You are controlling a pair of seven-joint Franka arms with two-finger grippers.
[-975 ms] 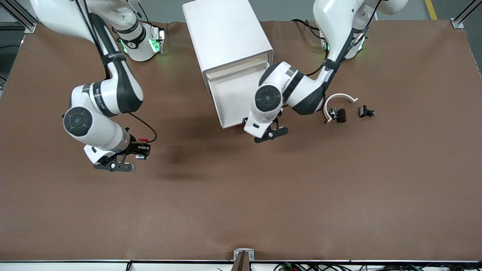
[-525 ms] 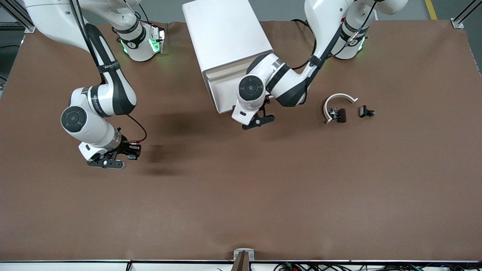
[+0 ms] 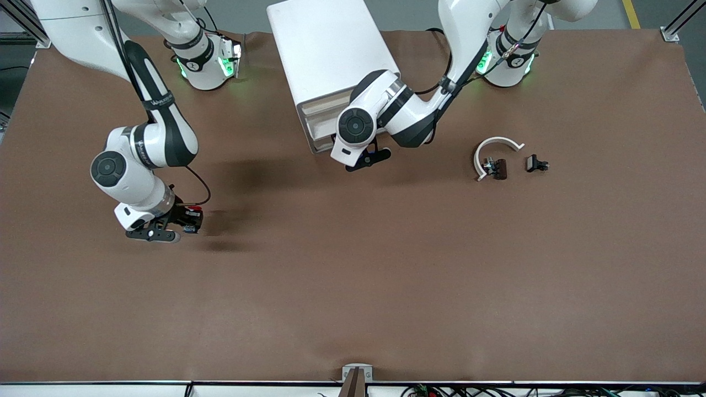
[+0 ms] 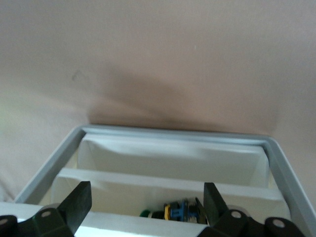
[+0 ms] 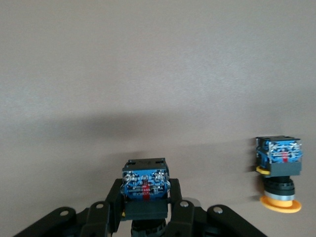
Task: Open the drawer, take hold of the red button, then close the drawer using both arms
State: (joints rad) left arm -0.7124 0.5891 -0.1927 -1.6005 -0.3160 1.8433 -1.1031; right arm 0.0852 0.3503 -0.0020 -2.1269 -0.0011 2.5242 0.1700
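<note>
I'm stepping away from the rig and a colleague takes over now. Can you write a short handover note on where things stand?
Right gripper: shut on the button, over bare table toward the right arm's end.
Left gripper: open, at the drawer front, against the cabinet.
Done: the button is out and held. The drawer looks nearly pushed in.
Left: finish closing the drawer if it is not flush, then back the left arm off.
Note: a yellow-capped button stands on the table within the right wrist view; it is not the one wanted.

Robotics lab, 2 arms [image 3: 149, 143], brown table [image 3: 386, 286]
</note>
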